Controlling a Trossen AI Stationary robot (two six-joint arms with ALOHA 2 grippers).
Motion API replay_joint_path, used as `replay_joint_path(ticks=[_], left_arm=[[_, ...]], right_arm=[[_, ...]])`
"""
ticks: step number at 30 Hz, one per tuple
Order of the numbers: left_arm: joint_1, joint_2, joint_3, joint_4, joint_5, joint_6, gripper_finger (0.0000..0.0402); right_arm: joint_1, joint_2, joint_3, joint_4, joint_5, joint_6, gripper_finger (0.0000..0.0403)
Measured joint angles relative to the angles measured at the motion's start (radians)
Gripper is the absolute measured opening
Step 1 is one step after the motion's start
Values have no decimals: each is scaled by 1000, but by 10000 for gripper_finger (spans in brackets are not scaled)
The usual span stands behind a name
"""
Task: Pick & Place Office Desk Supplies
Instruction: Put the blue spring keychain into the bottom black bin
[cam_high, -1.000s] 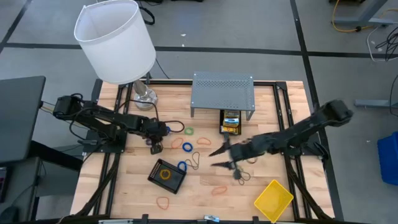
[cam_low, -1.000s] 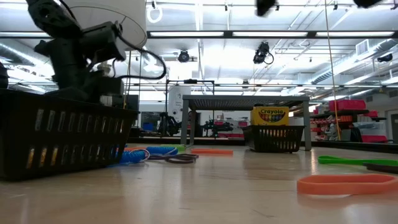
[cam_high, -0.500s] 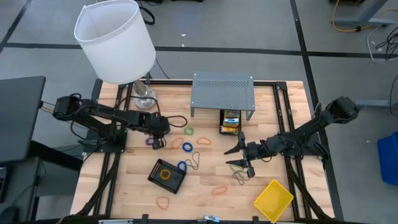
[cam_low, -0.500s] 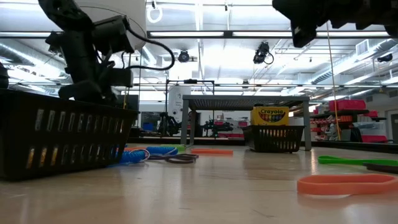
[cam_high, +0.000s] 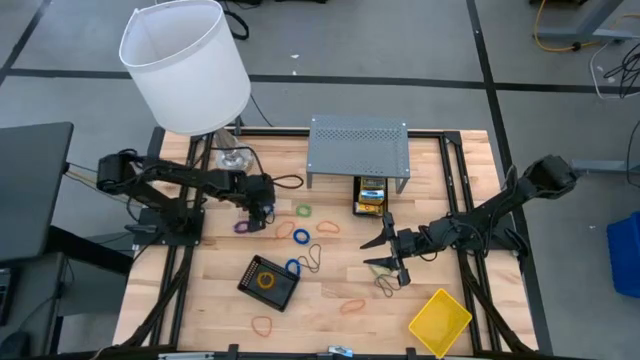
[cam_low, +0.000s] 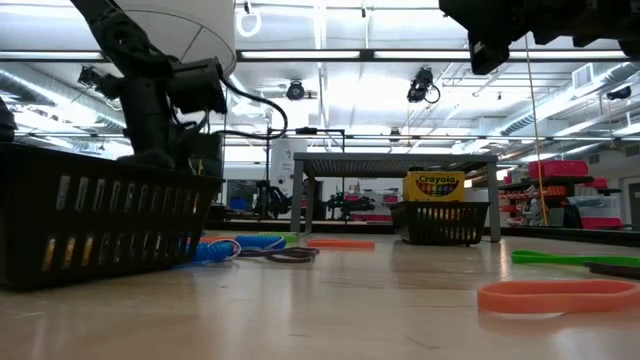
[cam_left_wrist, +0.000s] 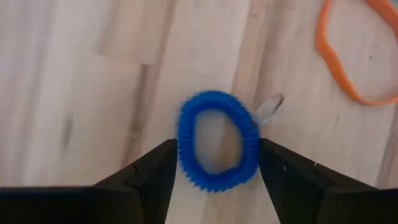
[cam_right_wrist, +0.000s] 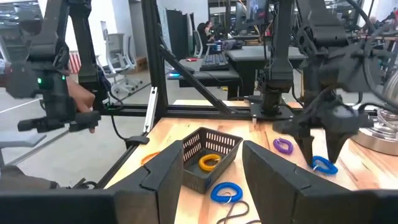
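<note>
The left gripper is seen directly above a blue coiled band, its jaws parted and standing on either side of the loop without touching it; the band lies flat on the bench, in the left half, toward the far edge, with an orange band just beside it. In the high view the left gripper is placed near the lamp base, with a purple loop close by. The blue coil is about to be picked; the step is judged to be a grasp at this loop.

The right gripper is held open over the middle-right of the bench, empty, above a dark band. The black mesh tray, holding an orange loop, sits near the front edge; the yellow tray lies at the front right corner. The crayon box is lodged under the grey shelf.

For the pick, a straight descent and a closing of the jaws across the thin coil are called for, then a carry to the mesh tray.
</note>
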Motion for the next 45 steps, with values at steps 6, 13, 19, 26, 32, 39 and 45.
replay_joint_path(ticks=[6, 13, 19, 26, 32, 39, 45], left_arm=[[-1, 89, 9, 11, 11, -4, 158], [-25, 13, 7, -21, -134, -49, 24], [-122, -133, 103, -153, -166, -128, 24], [-335, -222, 195, -196, -42, -247, 24], [-552, -183, 194, -191, 17, -396, 24], [-722, -113, 196, -119, 29, -464, 23], [-771, -21, 196, -25, 52, -467, 47]], right_arm=[[0, 0, 0, 4, 0, 0, 172], [0, 0, 0, 6, 0, 4, 172], [0, 0, 1, 5, 1, 9, 172], [0, 0, 1, 0, 1, 9, 172], [0, 1, 1, -7, 1, 9, 172], [-1, 1, 1, -18, 14, 9, 172], [-1, 1, 1, -17, 14, 9, 172]])
